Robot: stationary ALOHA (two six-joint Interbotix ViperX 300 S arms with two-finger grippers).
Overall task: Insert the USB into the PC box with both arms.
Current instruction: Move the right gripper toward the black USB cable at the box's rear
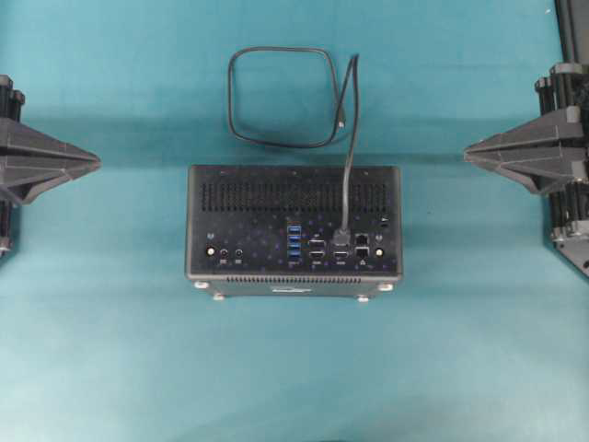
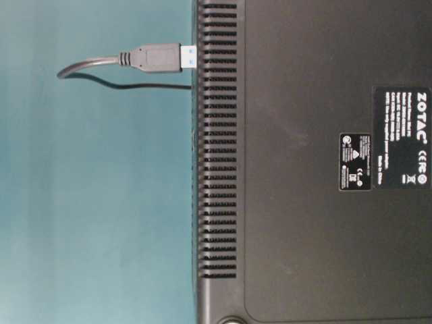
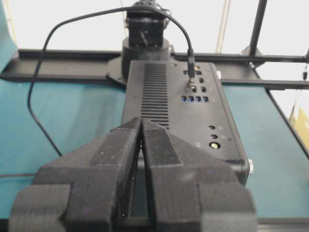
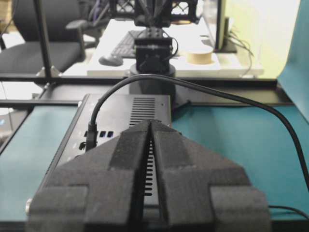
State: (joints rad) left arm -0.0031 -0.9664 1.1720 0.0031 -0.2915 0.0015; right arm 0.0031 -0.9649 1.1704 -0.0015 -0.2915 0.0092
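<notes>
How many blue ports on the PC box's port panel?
4. They sit in one stack on the black rectangular PC box, left of the black USB cable's plug. That plug may hide another.

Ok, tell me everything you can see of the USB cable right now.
The thin black USB cable lies partly on the teal table behind the black rectangular PC box, its slack in one rounded loop, its tiny free connector resting beside the loop. The other end arcs up and over to the box's port panel, where the black rectangular plug stands seated in a socket, blue tongue just showing. Neither arm's fingers touch it.
</notes>
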